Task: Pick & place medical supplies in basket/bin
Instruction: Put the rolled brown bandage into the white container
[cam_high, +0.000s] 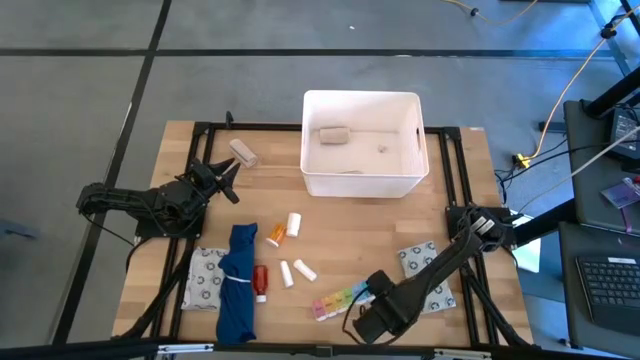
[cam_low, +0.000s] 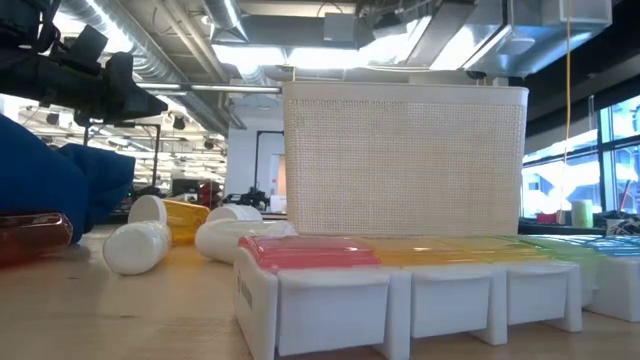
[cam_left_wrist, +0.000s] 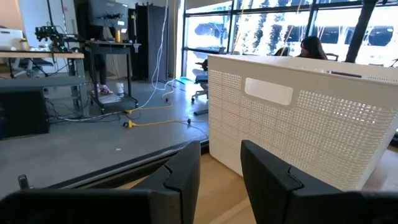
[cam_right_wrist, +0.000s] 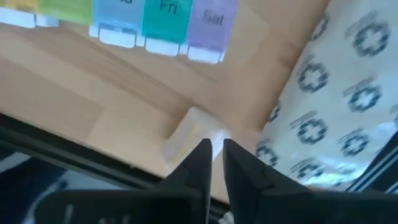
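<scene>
- We see the wooden bench (cam_high: 340, 235) with dark rails along its sides; its middle strip between the arms lies open.
- The white basket (cam_high: 361, 184) stands at the far middle edge of the bench; inside we make out a gauze roll (cam_high: 333, 135) and one small item too small to identify.
- The blue cloth bundle (cam_high: 238, 285) lies near the front left, a grey-patterned packet (cam_high: 205, 278) touching its side.
- A second packet (cam_high: 418, 260) sits at the front right.
- The left claw (cam_high: 226, 180) hovers left of the basket, its fingers (cam_left_wrist: 186, 174) parted, nothing between them; a gauze roll (cam_high: 243, 152) lies just beyond.
- The right claw (cam_high: 368, 296) hovers above the bench at the front edge, shut and empty, just beside the rainbow pill organizer (cam_high: 339, 300).
- Pill bottles (cam_high: 285, 230) and a red tube (cam_high: 261, 282) lie in the middle.
</scene>
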